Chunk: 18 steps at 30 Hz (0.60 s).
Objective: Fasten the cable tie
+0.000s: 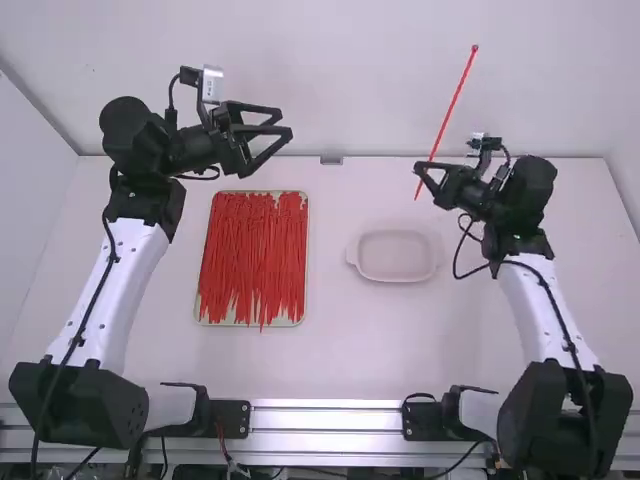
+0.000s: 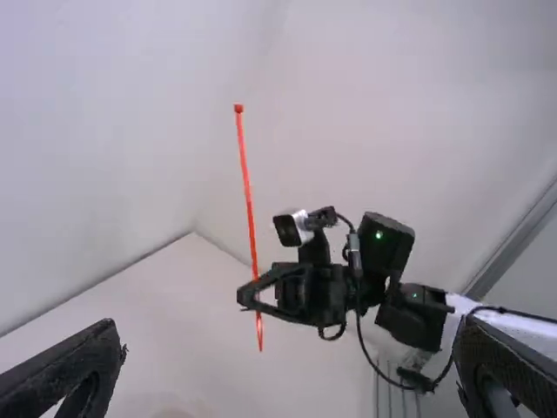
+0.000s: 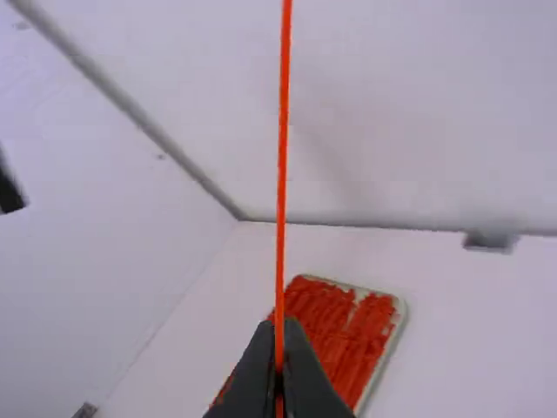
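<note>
Upper left, my left gripper (image 1: 268,150) hangs wide open above the surface (image 1: 340,340). Centre left lies a tray (image 1: 306,250) of red ties, with a white bowl (image 1: 395,256) beside it. Right of centre, my right gripper (image 1: 420,180) pinches one tie (image 1: 452,100) near its lower end, the rest pointing up. I fear the long free length could flex and slip from the grip. No writing is legible.

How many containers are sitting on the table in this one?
2: a tray piled with red cable ties, left of centre, and a white dish just right of it.
</note>
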Available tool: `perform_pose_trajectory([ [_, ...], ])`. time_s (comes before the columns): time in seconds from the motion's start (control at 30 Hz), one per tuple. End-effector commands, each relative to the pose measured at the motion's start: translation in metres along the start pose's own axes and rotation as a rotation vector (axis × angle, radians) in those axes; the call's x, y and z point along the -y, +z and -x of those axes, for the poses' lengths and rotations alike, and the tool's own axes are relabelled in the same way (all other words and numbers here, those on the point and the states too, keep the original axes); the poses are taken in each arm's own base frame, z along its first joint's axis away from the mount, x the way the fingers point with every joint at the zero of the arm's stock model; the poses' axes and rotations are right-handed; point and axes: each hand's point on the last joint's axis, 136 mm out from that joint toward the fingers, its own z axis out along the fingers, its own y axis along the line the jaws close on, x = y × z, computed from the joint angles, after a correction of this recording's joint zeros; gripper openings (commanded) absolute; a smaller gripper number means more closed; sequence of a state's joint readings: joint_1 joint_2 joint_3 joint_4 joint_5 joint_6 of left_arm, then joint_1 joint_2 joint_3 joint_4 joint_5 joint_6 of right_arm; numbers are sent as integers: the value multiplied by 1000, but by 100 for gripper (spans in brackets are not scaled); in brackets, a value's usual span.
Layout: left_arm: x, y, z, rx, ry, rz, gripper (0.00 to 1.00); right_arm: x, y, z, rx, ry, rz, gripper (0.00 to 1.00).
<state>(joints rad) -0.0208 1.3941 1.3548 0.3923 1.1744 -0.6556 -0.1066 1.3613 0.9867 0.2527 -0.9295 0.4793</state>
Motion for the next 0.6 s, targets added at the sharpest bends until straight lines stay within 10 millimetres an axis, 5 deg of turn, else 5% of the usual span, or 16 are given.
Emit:
perform_pose_trajectory([
  [0.0, 8, 0, 7, 0, 54, -19, 99, 6, 3, 23, 52, -94, -122, 0],
  [0.33, 9, 0, 7, -2, 55, -23, 99, 29, 7, 18, -5, -127, -582, 0],
  [0.57, 8, 0, 7, -1, 19, -20, 99, 17, -1, 16, -13, -211, -860, 0],
])
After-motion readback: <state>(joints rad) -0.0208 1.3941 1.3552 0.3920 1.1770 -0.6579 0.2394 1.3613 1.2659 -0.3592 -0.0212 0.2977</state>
